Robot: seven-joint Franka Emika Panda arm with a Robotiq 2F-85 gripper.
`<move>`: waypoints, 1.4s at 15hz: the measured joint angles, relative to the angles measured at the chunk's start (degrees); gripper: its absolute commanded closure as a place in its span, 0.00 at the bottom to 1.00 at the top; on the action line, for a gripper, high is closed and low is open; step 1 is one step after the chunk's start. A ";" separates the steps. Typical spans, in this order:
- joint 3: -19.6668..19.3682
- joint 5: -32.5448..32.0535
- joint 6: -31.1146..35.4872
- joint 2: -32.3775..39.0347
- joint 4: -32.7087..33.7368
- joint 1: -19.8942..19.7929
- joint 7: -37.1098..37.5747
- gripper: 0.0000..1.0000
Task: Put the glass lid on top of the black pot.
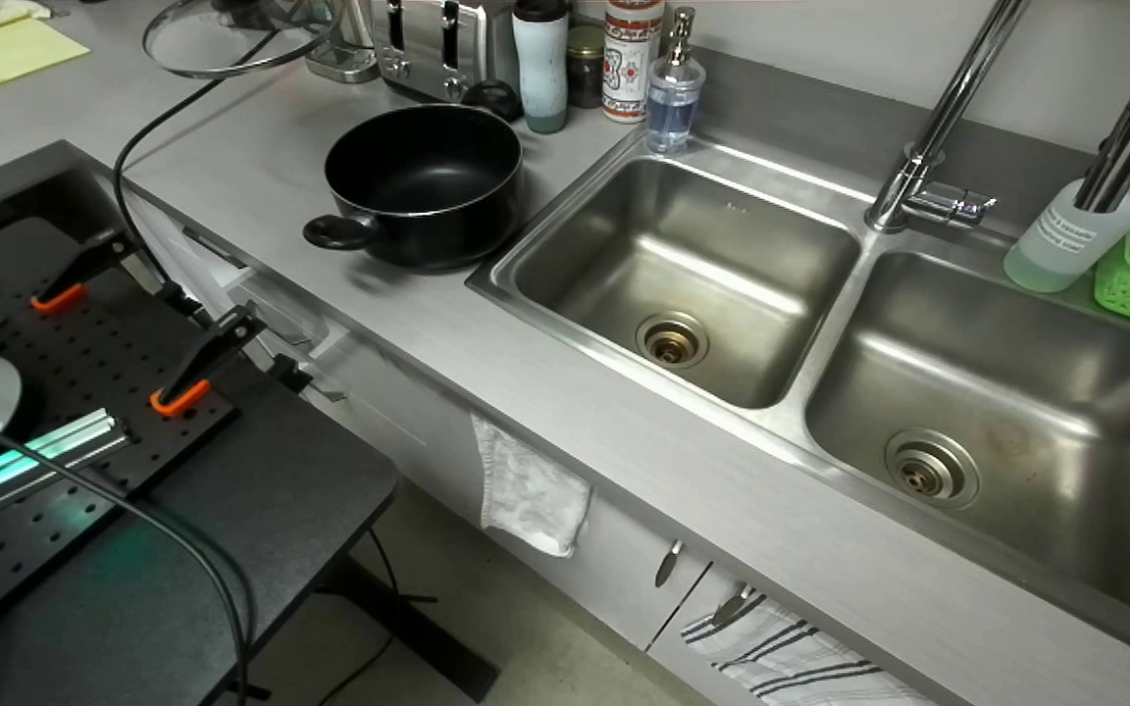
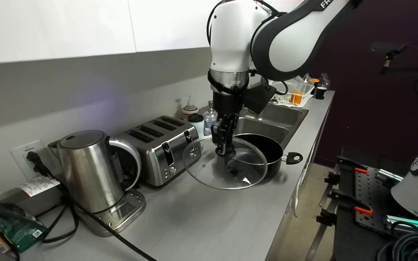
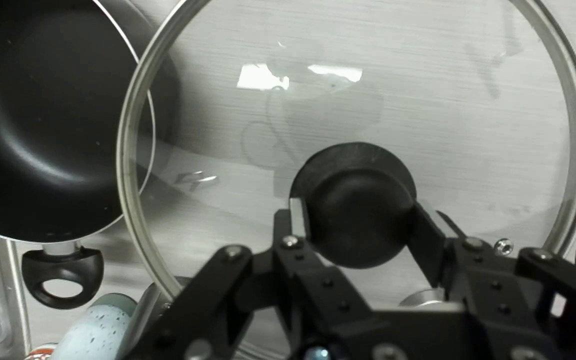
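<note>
glass lid (image 2: 214,172) hangs knob (image 3: 360,225) up, pincer (image 3: 361,216) clamped on that knob; black pot (image 1: 428,181) stands upright

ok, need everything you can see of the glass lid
The glass lid is a round, clear disc carrying bright reflections, with a silvery, metal-looking rim, a small metal-looking eyelet and a rounded black knob. The fingers clamp that knob, holding the lid raised over the counter, off to one side of the black pot and not touching it. Exact tilt: can't tell.
</note>
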 measured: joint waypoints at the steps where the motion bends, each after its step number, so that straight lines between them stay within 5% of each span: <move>1: -0.09 0.56 0.00 -0.28 -0.01 -0.67 0.00 0.73; 21: -4.21 7.61 2.21 -3.52 -6.39 -10.34 -1.02 0.73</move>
